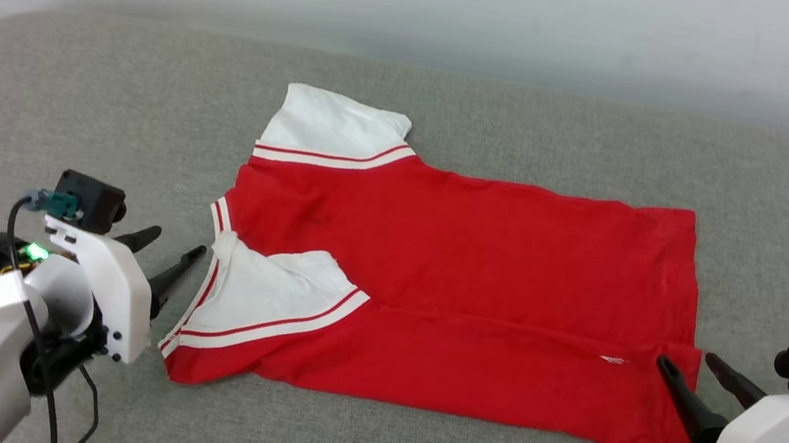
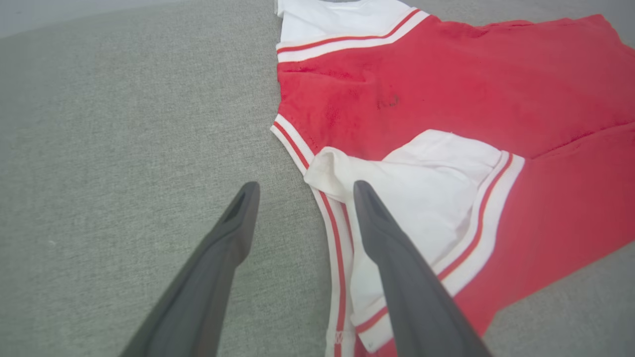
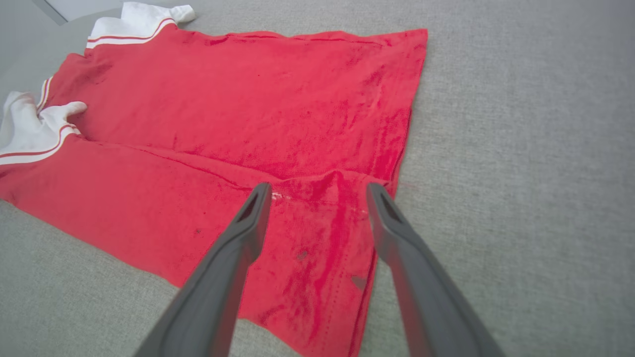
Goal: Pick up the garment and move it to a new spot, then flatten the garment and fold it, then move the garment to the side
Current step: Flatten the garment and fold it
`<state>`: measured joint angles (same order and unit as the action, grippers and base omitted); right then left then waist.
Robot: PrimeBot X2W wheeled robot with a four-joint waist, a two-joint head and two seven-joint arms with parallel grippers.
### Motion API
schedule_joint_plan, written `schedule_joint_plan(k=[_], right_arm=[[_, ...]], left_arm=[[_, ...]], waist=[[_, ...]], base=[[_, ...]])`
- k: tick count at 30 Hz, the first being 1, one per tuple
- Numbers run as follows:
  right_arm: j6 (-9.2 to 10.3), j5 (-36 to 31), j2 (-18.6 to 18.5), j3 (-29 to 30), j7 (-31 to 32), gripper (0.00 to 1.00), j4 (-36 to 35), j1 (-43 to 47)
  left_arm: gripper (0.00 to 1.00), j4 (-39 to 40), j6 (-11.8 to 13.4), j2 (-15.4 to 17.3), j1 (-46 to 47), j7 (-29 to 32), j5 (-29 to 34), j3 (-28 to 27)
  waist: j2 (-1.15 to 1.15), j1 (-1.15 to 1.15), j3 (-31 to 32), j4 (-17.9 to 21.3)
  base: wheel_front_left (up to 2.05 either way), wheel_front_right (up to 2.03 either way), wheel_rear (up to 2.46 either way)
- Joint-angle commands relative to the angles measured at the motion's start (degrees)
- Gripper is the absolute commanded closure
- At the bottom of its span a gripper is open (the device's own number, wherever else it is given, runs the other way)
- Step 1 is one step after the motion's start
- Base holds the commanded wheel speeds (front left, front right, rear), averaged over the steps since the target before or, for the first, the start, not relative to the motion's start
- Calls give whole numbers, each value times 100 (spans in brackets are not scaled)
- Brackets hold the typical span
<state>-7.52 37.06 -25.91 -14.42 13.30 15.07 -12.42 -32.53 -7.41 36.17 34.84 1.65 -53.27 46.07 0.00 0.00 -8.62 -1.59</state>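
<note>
The left fingers [image 2: 387, 248] stand apart with nothing between them. One hangs over bare grey cloth and the other over the white sleeve [image 2: 431, 188], at the lower middle of the left wrist view; whether that one touches the sleeve I cannot tell. The right fingers [image 3: 238, 238] are spread too and empty, over the hem corner of the turned-over strip at the lower middle of the right wrist view.

The shirt [image 1: 469, 248] lies flat across the centre of the head view on the grey cushion [image 1: 69, 95], collar end toward the left and hem toward the right. Its near long edge is already turned up over the body, sleeve included.

The fold looks partly made, with the far half and far sleeve [image 1: 330, 126] yet to come in. To do that well, both sets of fingers should lift straight off so the laid strip is not dragged. They should then pinch the far edge at matching points, one near the shoulder and one at the hem, and carry it over level and together.

The shirt is thin, limp knit with soft creases and striped ribbed trim. The cushion is coarse woven cloth, padded and round-edged, so fabric is likely to cling rather than slide.
</note>
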Motion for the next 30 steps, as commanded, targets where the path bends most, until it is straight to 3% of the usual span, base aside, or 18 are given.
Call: schedule_joint_plan(k=[1,9,18,24,30], right_arm=[[7,-32,6,77,-24,0,-91,142],[7,-157,97,286,88,0,-338,396],[7,-264,213,381,228,0,-488,402],[7,-313,269,375,283,0,-553,289],[7,-365,320,338,315,0,-557,135]], left_arm=[[0,84,-1,114,146,172,-120,60],[0,529,-2,401,510,1542,-569,422],[0,825,-2,412,729,3049,-993,872],[0,654,-2,337,658,3478,-1057,1100],[0,282,-2,196,601,3498,-1070,1215]], waist=[[0,0,202,-81],[0,0,450,-229],[0,0,418,-269],[0,0,244,-160],[0,0,19,-2]], base=[[0,0,0],[0,0,0],[0,0,0],[0,0,0],[0,0,0]])
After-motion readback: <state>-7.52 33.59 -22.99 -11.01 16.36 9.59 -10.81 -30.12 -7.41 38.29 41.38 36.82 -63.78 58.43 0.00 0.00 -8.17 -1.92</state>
